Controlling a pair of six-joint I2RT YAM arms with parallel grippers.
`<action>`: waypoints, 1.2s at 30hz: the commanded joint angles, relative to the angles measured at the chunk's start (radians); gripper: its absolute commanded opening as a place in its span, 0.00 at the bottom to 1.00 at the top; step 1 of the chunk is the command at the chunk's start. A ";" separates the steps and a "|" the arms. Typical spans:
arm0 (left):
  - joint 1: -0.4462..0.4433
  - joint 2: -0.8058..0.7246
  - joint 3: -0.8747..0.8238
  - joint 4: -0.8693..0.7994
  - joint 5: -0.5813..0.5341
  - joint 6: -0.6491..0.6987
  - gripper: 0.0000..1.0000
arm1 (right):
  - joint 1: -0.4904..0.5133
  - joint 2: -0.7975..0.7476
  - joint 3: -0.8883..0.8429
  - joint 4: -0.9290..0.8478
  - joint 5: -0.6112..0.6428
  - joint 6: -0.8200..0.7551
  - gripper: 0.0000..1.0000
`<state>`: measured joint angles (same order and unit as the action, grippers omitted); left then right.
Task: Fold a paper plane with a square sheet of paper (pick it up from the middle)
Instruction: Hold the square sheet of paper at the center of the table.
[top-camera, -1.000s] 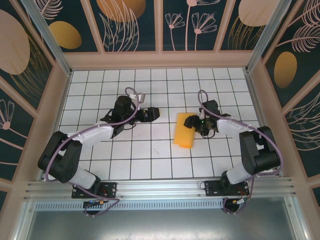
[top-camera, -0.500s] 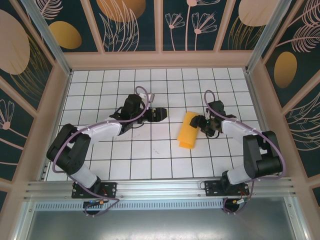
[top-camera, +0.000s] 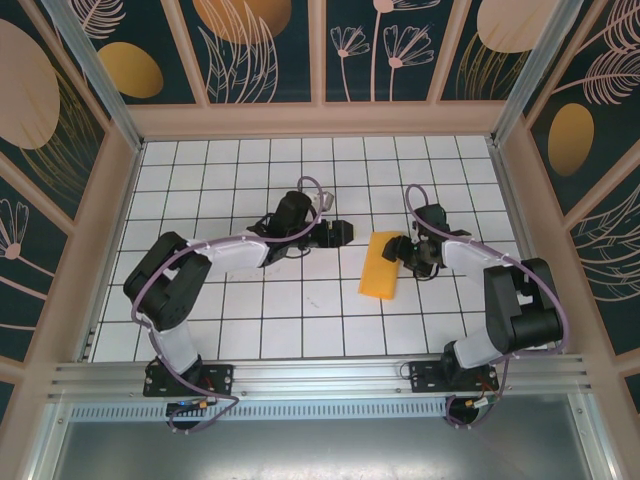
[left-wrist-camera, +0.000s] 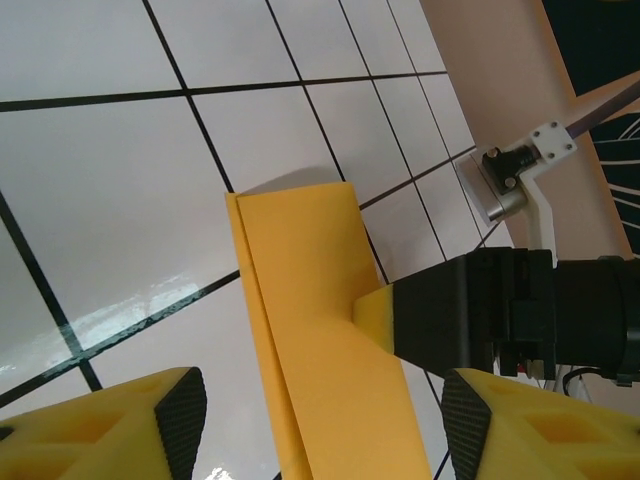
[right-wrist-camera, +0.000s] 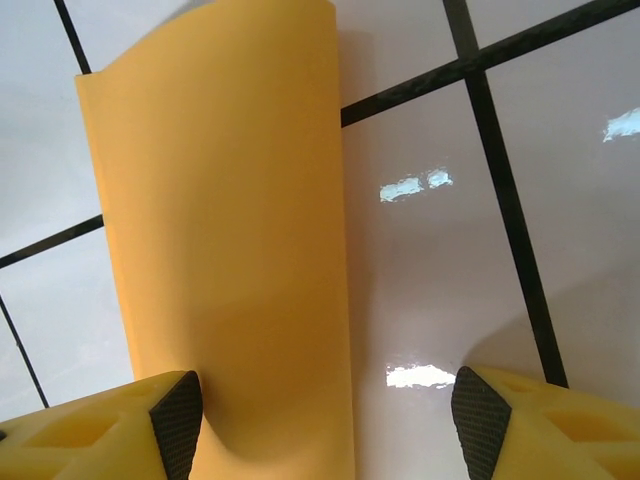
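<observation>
The orange-yellow sheet of paper (top-camera: 378, 270) lies folded into a narrow rectangle on the white grid table, right of centre; a paper plane is out of view. In the left wrist view the folded sheet (left-wrist-camera: 310, 300) shows a long edge lapped along its left side. My right gripper (top-camera: 408, 252) stands open at the sheet's right edge, and one yellow fingertip (left-wrist-camera: 375, 310) presses down on the paper. The right wrist view shows the paper (right-wrist-camera: 230, 230) dented beside that finger (right-wrist-camera: 180, 425). My left gripper (top-camera: 343, 232) is open just left of the sheet's far end, facing it.
Wooden walls (top-camera: 320, 120) ring the tiled table (top-camera: 250, 310). The right arm's wrist and its bracket (left-wrist-camera: 520, 170) sit close behind the sheet in the left wrist view. Open tiles lie in front of the sheet and to the left of the left arm.
My left arm has reached rightward toward the paper and its jaws have narrowed. The paper has slid a little right and turned slightly. The right gripper stays on it.
</observation>
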<state>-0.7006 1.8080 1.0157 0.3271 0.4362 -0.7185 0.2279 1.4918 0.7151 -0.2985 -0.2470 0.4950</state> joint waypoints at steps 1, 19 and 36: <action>-0.010 0.026 0.044 0.032 -0.008 -0.035 0.65 | -0.005 0.018 -0.018 -0.018 0.038 -0.005 0.71; -0.014 0.083 0.074 0.041 0.019 -0.075 0.60 | -0.002 0.010 0.002 0.008 -0.038 0.010 0.73; -0.015 0.096 0.092 0.033 0.035 -0.072 0.57 | 0.024 -0.001 0.034 -0.046 0.046 0.035 0.74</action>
<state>-0.7109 1.8809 1.0756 0.3408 0.4477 -0.7841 0.2451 1.4902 0.7315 -0.3077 -0.2283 0.5282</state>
